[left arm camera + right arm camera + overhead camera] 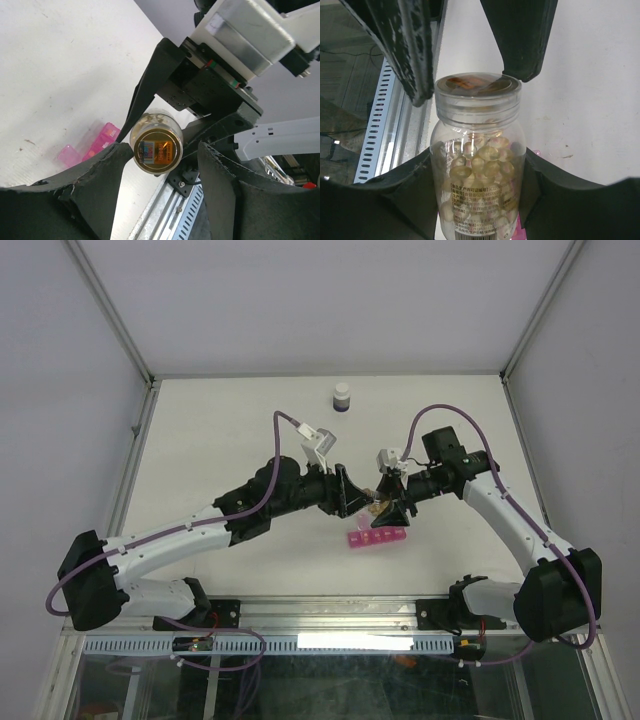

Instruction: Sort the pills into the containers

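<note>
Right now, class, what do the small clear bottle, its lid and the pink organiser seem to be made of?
Bottle: clear glossy plastic or glass, can't tell which; pills show through, light glints off it. Lid: clear plastic, probably; a shiny gold seal shows through its top. Pink organiser: translucent glossy plastic; its walls glow with light.

Right gripper (477,162) gripping clear bottle (477,132) of yellowish pills (487,152), lid (477,92) on; left gripper (470,86) flanking lid, white bench (590,100) showing behind.
</note>
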{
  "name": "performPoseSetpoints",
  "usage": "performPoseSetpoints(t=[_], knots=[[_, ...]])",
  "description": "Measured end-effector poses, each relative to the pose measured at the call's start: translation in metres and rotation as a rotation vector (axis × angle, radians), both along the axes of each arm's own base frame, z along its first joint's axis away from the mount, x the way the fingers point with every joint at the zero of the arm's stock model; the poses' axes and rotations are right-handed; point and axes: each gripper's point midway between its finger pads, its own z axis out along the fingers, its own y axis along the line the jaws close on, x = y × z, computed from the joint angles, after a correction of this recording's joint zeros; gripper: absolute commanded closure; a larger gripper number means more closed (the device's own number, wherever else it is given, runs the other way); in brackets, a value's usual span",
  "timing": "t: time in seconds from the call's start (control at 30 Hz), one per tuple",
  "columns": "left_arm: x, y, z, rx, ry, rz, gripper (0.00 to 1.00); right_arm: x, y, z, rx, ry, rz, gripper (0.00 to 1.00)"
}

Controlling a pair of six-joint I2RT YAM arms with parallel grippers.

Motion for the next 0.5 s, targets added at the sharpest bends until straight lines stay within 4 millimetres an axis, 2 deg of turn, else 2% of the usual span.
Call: performPoseSetpoints(t=[0.13,0.27,0.33,0.4,0.5], knots=[[0.0013,-0.0019,-0.0065,0.016,0.01,0.001,0.43,0.0,0.0001,0.0001,0.0,0.0,0.0,1.0],[0.0009,-0.0032,-0.0109,0.029,0.019,-0.003,0.49,0.0005,0.0003,0.0003,0.002,-0.003,0.0,1.0],[0.0,-0.0037,-0.0106,0.028,0.02,-0.009,0.56,0.0006,0.0003,0.0003,0.002,-0.003,0.0,1.0],[-0.0006,-0.0044,-0.0083,0.024,0.019,-0.014,0.69,0.0008,0.0003,0.0002,0.002,-0.004,0.0,1.0],[-0.0011,-0.0049,-0.0071,0.025,0.013,-0.019,0.76,0.001,0.0002,0.0003,0.001,-0.002,-0.003,1.0]])
